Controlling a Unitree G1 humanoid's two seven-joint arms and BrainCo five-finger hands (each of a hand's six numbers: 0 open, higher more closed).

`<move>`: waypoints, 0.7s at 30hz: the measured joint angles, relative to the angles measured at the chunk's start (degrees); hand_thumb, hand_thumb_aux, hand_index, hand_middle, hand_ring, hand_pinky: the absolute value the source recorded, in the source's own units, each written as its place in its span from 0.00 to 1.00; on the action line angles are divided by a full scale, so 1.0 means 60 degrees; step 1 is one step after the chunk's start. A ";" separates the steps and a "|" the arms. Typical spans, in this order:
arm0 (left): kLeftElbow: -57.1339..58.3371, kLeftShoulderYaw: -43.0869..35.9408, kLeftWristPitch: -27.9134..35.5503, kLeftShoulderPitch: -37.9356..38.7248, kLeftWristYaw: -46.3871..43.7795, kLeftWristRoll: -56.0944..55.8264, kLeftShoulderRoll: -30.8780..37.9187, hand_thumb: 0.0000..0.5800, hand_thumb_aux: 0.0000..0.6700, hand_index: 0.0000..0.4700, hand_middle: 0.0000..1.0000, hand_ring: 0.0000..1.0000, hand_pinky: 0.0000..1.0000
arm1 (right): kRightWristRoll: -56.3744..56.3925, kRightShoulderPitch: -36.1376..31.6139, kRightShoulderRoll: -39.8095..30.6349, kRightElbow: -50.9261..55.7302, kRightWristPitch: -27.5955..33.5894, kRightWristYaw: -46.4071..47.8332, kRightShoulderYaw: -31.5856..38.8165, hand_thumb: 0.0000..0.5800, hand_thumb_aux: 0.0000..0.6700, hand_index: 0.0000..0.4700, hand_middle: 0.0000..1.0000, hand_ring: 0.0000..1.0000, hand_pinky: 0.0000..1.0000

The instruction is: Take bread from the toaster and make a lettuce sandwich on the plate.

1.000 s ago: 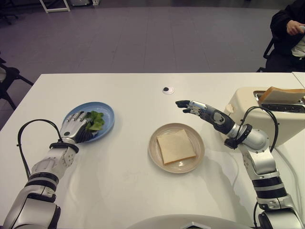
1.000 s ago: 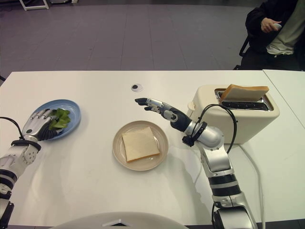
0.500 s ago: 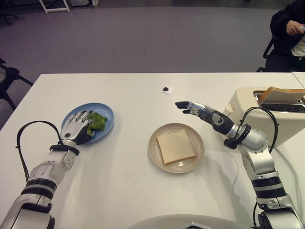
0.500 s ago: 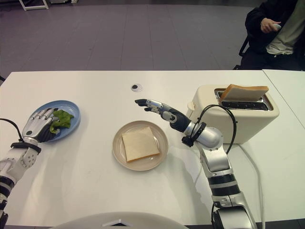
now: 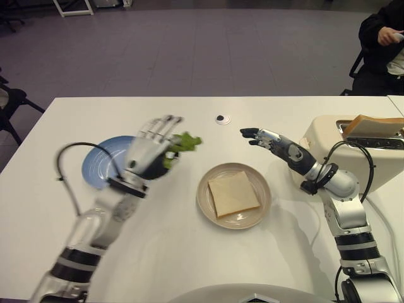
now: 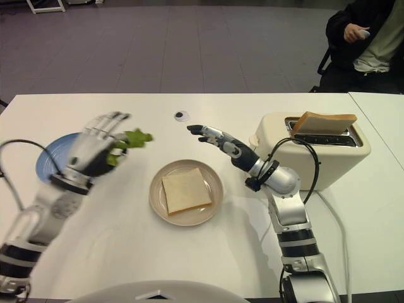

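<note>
You've got the left hand [image 5: 146,158] blurred, lettuce [image 5: 184,141] part-hidden in it, its arm covering pt of the blue plate [image 5: 101,167], & the toaster [image 5: 384,165] cut off at rt edge.

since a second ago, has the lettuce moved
Yes. The lettuce, gripped in the left hand, has lifted off the blue plate and travelled right, toward the tan plate holding the bread slice.
</note>
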 measured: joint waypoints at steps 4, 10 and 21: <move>0.0452 -0.1618 -0.0120 -0.0638 -0.0221 0.1283 -0.1423 1.00 1.00 1.00 0.00 0.00 0.00 | 0.0050 0.0000 0.0014 0.0163 -0.0140 -0.0026 -0.0153 0.00 0.00 0.00 0.00 0.00 0.00; 0.1898 -0.2817 -0.0260 -0.1287 0.0232 0.2892 -0.2183 1.00 1.00 1.00 0.00 0.00 0.00 | 0.0124 0.0019 0.0105 0.0224 -0.0263 -0.0140 -0.0306 0.00 0.00 0.00 0.00 0.00 0.00; 0.1614 -0.2744 -0.0321 -0.0940 0.0439 0.2938 -0.2029 0.41 0.23 0.23 0.00 0.00 0.00 | 0.0124 0.0103 0.0199 0.0209 -0.0313 -0.0180 -0.0299 0.00 0.00 0.00 0.00 0.00 0.00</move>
